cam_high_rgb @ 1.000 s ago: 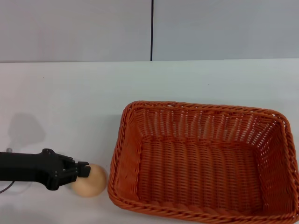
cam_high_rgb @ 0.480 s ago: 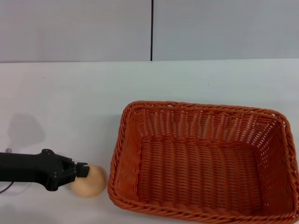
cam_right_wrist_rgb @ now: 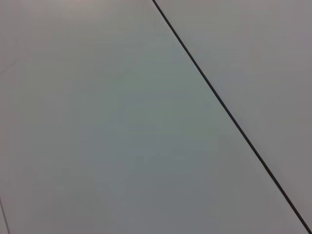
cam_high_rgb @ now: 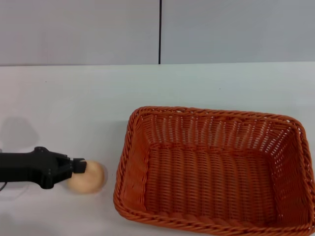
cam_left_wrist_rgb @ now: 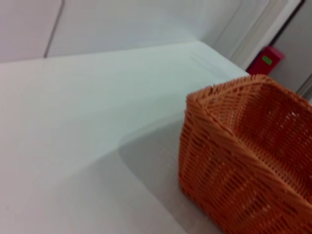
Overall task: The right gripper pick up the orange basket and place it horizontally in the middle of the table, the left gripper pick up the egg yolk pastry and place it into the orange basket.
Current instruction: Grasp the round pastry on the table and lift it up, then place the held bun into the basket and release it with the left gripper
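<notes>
The orange basket [cam_high_rgb: 211,167] lies lengthwise on the white table [cam_high_rgb: 74,98], right of centre and near the front edge. One of its corners also shows in the left wrist view [cam_left_wrist_rgb: 243,151]. The egg yolk pastry [cam_high_rgb: 89,178], a small round tan bun, hangs just left of the basket. My left gripper [cam_high_rgb: 81,167] reaches in from the left and is shut on the pastry's upper left side. The pastry sits a little above the table surface. My right gripper is out of view; its wrist camera sees only a grey wall.
A grey wall with a dark vertical seam [cam_high_rgb: 160,32] stands behind the table. Bare white tabletop [cam_left_wrist_rgb: 73,122] stretches behind and left of the basket. A red object [cam_left_wrist_rgb: 265,59] stands far off beyond the table in the left wrist view.
The left gripper and the pastry have moved together up and slightly left, away from the front edge, over the last second. The basket has stayed put.
</notes>
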Controlling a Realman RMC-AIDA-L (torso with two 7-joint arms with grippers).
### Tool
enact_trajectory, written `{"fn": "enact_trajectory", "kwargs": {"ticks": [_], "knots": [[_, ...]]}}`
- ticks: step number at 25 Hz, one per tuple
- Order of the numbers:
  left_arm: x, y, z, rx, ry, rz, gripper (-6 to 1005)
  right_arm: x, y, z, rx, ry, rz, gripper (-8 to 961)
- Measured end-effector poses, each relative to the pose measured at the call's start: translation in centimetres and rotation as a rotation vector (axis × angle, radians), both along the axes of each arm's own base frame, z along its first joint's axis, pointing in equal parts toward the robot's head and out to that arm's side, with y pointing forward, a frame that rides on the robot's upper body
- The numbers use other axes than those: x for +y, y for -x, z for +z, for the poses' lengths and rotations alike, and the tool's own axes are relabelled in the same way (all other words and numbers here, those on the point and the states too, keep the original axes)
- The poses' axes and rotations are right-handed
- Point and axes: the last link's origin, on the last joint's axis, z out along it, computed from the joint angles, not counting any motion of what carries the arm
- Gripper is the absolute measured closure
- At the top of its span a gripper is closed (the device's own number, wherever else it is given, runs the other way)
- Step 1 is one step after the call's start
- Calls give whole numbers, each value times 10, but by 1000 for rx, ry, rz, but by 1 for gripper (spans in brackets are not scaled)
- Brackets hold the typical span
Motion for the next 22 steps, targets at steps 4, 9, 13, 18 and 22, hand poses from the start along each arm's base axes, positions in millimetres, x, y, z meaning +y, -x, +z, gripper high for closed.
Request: {"fn": "enact_trajectory", "kwargs": {"ticks": [4, 9, 13, 18, 22], "knots": [[2, 0, 5, -16, -32, -2, 953, 0, 0, 0, 1, 0, 0, 389], [6, 1, 15, -37, -90, 11, 940, 0, 0, -1, 2, 0, 1, 389], [18, -4, 31, -84, -216, 15, 930, 0, 1, -1, 3, 1, 3, 389], [31, -16, 45, -179, -336, 3, 917, 2, 3, -4, 1, 11, 11, 389], [47, -44, 43, -287, -355, -51, 907, 3, 4, -5, 4, 13, 14, 389]]}}
